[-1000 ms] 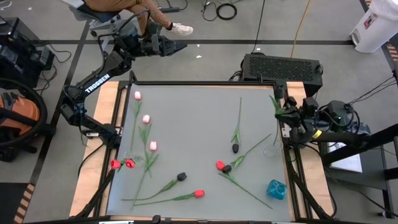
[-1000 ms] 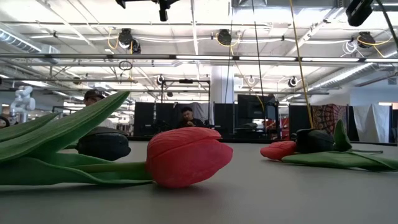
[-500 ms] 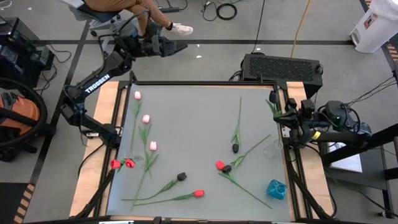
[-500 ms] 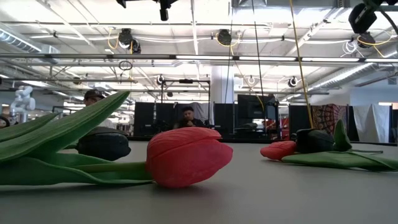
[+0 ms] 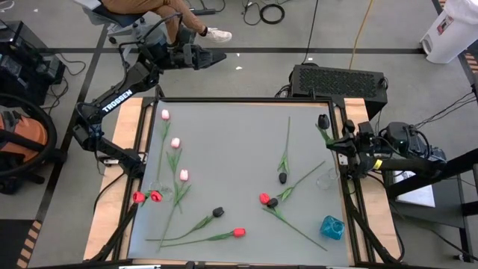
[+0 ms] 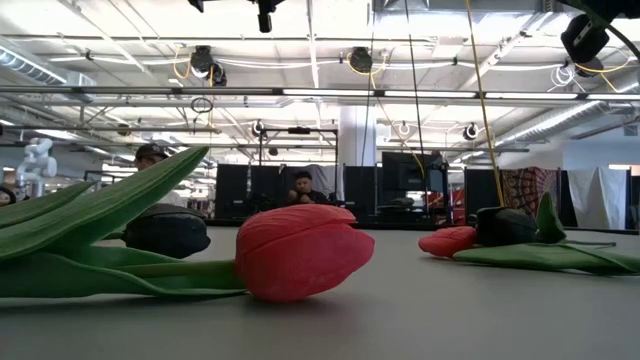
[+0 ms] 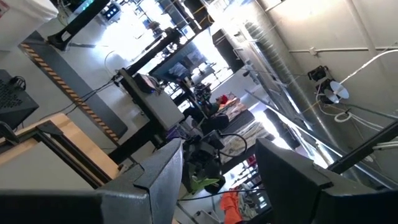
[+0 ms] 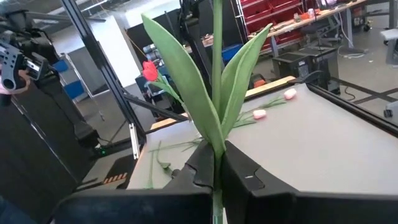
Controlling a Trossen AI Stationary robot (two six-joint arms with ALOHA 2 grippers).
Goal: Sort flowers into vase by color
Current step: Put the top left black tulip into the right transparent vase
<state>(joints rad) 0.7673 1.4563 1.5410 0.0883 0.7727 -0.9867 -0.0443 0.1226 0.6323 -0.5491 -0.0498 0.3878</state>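
Several tulips lie flat on the grey table (image 5: pixel 239 127): pink ones (image 5: pixel 175 142) at the left, red ones (image 5: pixel 238 232) and black ones (image 5: pixel 218 212) toward the near side. My right gripper (image 5: pixel 336 143) hovers over the table's right edge, shut on a black-headed tulip (image 5: pixel 323 120). In the right wrist view its stem and leaves (image 8: pixel 217 93) rise out of the picture, so the head is hidden there. My left gripper (image 5: pixel 215 56) is open, raised beyond the far left corner. In the low view a red tulip (image 6: pixel 300 250) lies close. My right gripper pinches the black tulip's stem (image 8: pixel 216 163) between its two fingers, just below where the leaves branch off. The fingers come roughly level from the table's right and lie across the stem. The flower is lifted clear of the table, its head (image 5: pixel 323 120) toward the far side.
A clear glass vase (image 5: pixel 327 179) and a blue vase (image 5: pixel 332 227) stand near the right edge; another clear vase (image 5: pixel 155 190) stands at the left by two red tulips. A black box (image 5: pixel 340 81) sits beyond the far edge. People sit in the room behind.
My right gripper has come down a little and turned slightly, still shut on the stem. The held tulip has swung so that its black head now shows over the table's right edge, and in the low view that head has come down slightly.
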